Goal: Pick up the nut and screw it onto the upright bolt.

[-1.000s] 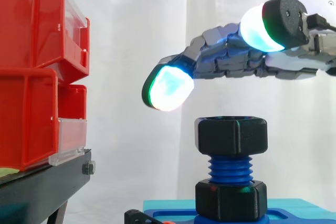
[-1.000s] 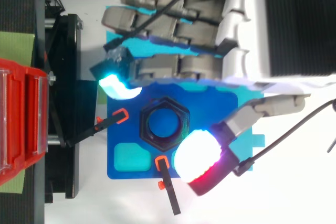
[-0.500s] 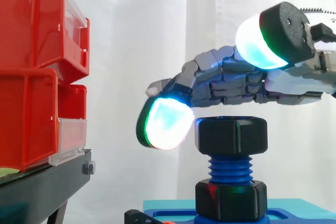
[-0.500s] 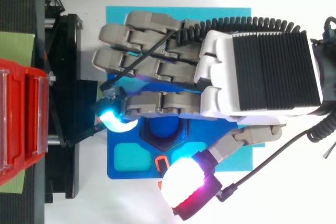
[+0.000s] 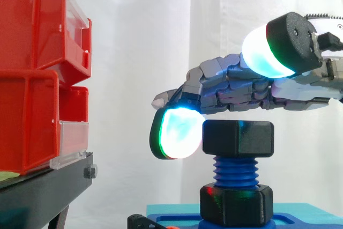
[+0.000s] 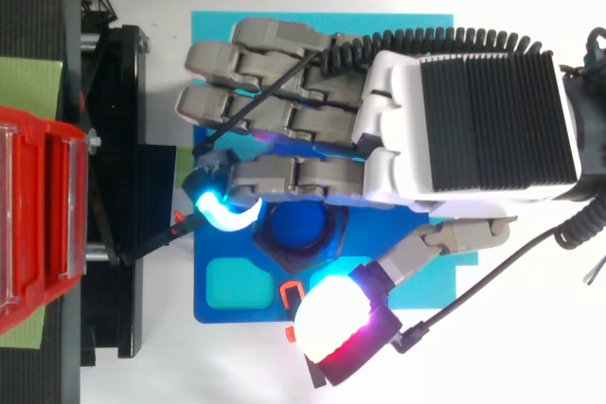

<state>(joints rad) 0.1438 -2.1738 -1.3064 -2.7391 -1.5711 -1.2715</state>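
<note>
1. Red bins (image 5: 37,73) sit on a black stand (image 5: 48,186).
2. The robot hand (image 6: 473,120) hovers open, gripping nothing, one glowing fingertip (image 5: 177,132) just beside the nut (image 5: 238,139).
3. The nut sits atop the upright blue bolt (image 5: 236,171).

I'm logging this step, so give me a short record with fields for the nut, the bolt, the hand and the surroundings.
nut: black, seated atop the bolt
bolt: blue, upright on a blue base plate, threads bare below the nut, second black nut at its foot
hand: over the nut, open; one fingertip down beside the nut's side, thumb raised clear
surroundings: red bins on a black stand
</note>
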